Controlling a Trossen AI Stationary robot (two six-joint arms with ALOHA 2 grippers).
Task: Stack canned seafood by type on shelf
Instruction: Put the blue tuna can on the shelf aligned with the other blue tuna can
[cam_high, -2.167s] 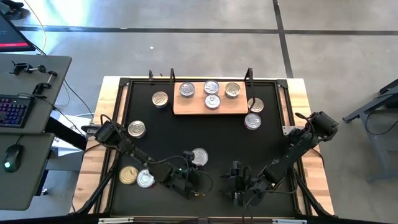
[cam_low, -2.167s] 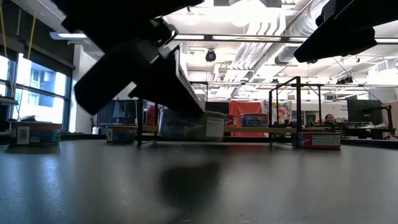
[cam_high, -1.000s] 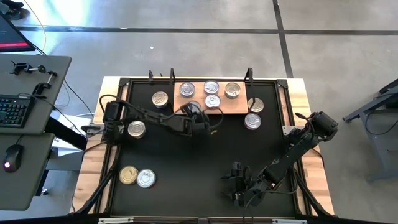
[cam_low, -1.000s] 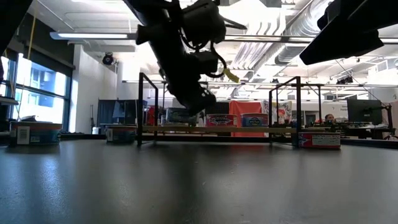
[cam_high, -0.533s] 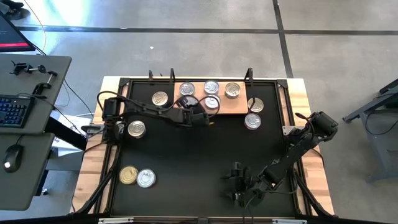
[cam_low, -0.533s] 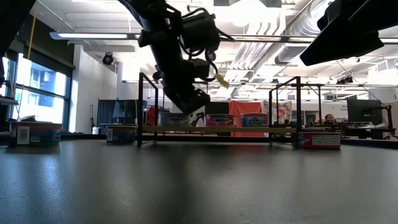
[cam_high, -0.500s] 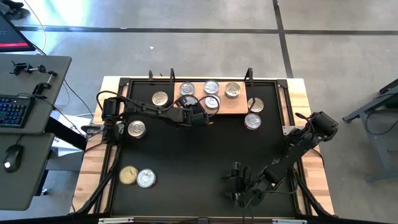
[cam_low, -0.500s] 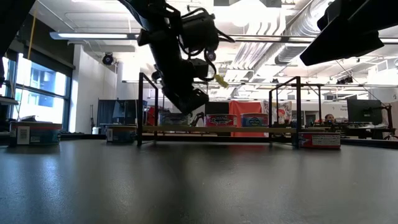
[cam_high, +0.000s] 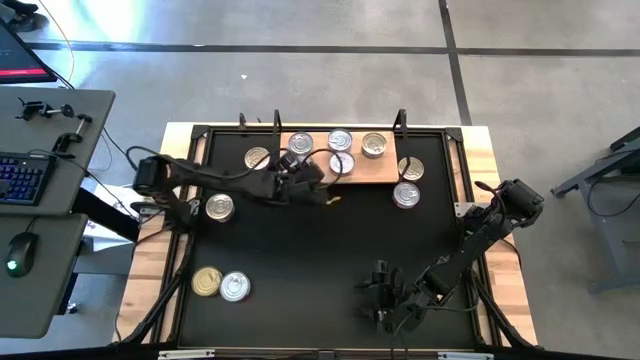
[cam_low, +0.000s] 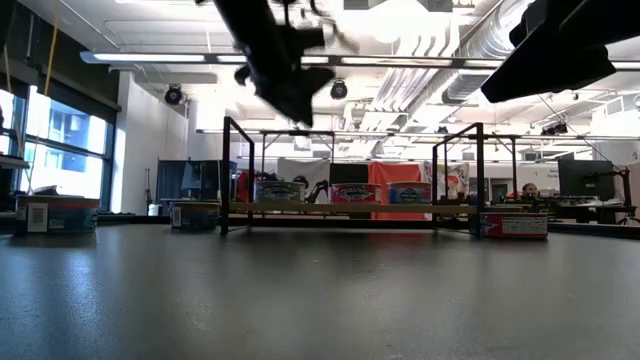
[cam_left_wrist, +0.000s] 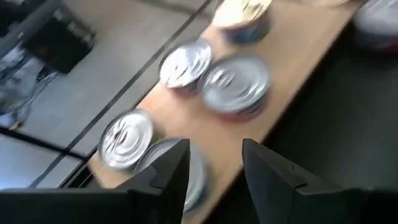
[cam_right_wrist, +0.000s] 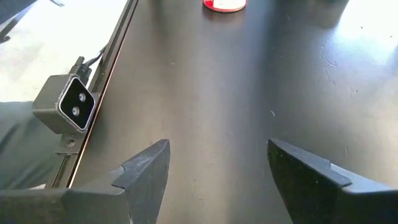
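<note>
The shelf (cam_high: 362, 170) is a pale wood board at the mat's far edge. Several silver-lidded tins (cam_high: 340, 140) and one gold-lidded tin (cam_high: 373, 145) stand on it. My left gripper (cam_high: 303, 167) hangs open above its near left part, high up in the low view (cam_low: 288, 95). In the left wrist view its fingers (cam_left_wrist: 168, 168) stand apart over the board, and a silver tin (cam_left_wrist: 198, 174) sits partly behind one finger. More tins (cam_high: 219, 207) lie on the black mat. My right gripper (cam_right_wrist: 217, 168) waits open low over the mat's near right part (cam_high: 385, 305).
Loose tins stand left of the shelf (cam_high: 257, 158), right of it (cam_high: 410, 168) (cam_high: 405, 194) and at the near left (cam_high: 206, 281) (cam_high: 234, 287). Black posts (cam_low: 226, 175) rise at the shelf's ends. A small grey camera (cam_right_wrist: 71, 102) sits at the mat's rim.
My left gripper came down at the shelf's near left part, then rose well above it and drew slightly toward the table's left edge. A tin stands on the shelf where the gripper was.
</note>
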